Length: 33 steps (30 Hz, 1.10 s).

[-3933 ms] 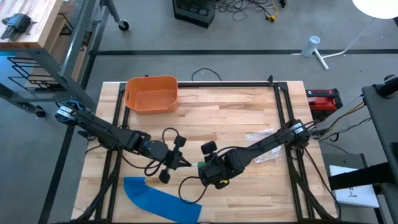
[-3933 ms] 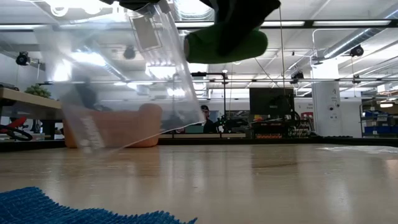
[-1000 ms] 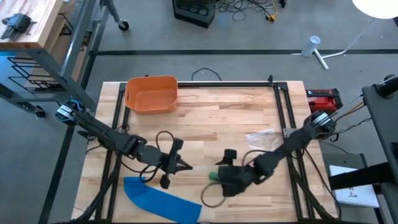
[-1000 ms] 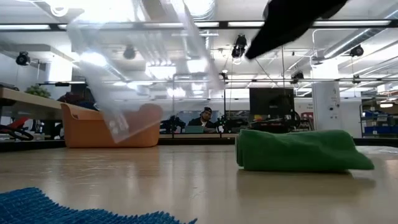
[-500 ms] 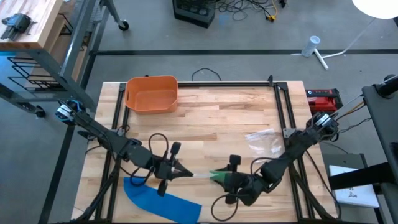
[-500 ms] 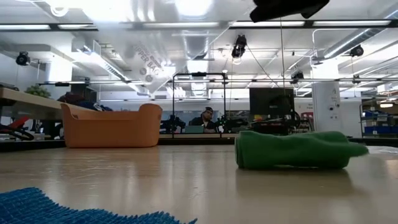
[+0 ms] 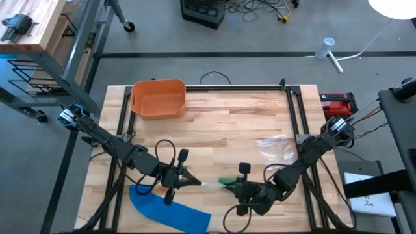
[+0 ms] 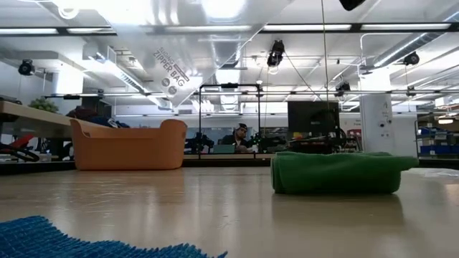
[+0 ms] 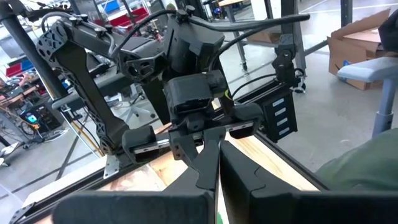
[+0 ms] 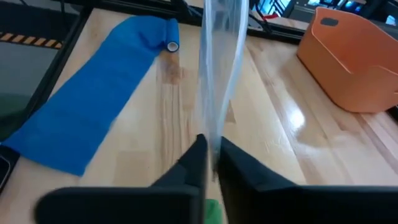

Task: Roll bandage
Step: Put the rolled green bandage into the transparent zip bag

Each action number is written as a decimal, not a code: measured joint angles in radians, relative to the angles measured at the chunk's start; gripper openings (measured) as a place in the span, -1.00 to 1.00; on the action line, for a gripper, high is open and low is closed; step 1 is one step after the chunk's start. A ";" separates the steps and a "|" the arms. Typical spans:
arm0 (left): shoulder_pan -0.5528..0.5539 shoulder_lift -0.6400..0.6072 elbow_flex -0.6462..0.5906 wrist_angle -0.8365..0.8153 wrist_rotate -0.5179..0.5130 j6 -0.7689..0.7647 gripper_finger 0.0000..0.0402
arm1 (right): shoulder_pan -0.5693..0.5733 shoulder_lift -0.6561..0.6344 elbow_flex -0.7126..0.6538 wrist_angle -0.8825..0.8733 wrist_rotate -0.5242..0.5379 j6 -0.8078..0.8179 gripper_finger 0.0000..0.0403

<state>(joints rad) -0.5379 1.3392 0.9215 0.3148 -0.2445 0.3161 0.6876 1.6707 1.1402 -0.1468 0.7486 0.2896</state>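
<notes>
Green bandage point(image 7: 226, 181): a rolled bundle lying flat on the wooden table point(image 7: 247, 117). It is thick and soft-edged, with one end more ragged in the low view. It sits just beside my right claw point(image 7: 235, 187), at the fingertips, and the claw has no hold of it.

Right claw: fingers pressed together on one edge of a clear zipper bag point(image 8: 186, 57). The plastic runs straight out from between the fingers in the right wrist view.

Left claw point(image 7: 186, 179): also pinched tight, on the opposite edge of the same bag. The bag hangs stretched between the two claws, which face each other tip to tip, close together.

Around: a blue fabric strip point(image 10: 106, 93) lies spread flat just beside my left claw, toward the table's near edge. Its far end is curled into a small roll. A second crumpled clear bag point(image 7: 276, 146) lies beside my right arm, apart from the claw.

Containers: an orange bin point(image 7: 158, 97) stands well beyond the left claw at the far edge. Nothing shows inside it.
</notes>
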 joint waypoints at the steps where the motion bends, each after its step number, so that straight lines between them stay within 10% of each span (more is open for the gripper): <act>1: 0.000 0.000 0.000 -0.001 0.000 0.000 -1.00 | 0.000 0.000 0.008 -0.010 0.000 -0.001 -0.97; 14: 0.001 0.001 0.000 -0.046 -0.058 -0.029 -1.00 | 0.000 -0.001 0.175 -0.061 0.001 -0.135 -0.99; 23: 0.001 0.001 0.000 -0.048 -0.348 -0.090 -1.00 | -0.001 -0.001 0.202 -0.073 -0.171 -0.158 -0.99; 33: 0.003 0.001 0.000 -0.048 -0.381 -0.135 -1.00 | -0.031 -0.001 0.215 -0.240 0.037 0.003 -0.99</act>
<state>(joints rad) -0.5346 1.3401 0.9215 0.2669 -0.6251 0.1815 0.6570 1.6699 1.3548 -0.3868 0.7860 0.2922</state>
